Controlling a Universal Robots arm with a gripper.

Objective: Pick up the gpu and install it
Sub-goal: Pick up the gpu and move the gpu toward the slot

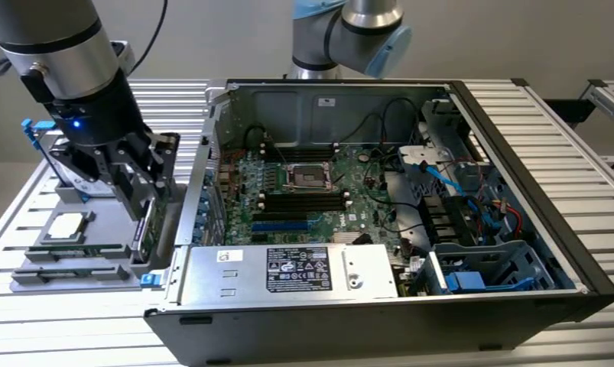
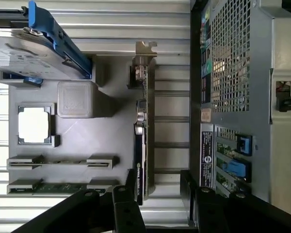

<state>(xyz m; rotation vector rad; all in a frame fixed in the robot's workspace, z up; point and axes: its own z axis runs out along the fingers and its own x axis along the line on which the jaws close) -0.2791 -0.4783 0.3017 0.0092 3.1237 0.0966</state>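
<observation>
The open end effector (image 2: pixel 157 188) straddles the upright gpu (image 2: pixel 143 145) in the gray tray (image 2: pixel 116 131).

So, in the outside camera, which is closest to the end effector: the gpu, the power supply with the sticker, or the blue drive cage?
1. gpu, just below the end effector.
2. power supply, at the case's front.
3. blue drive cage, far at the exterior view's right.

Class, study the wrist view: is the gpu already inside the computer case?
No: the gpu stands on its edge in the grey tray, outside the computer case beside it.
</observation>
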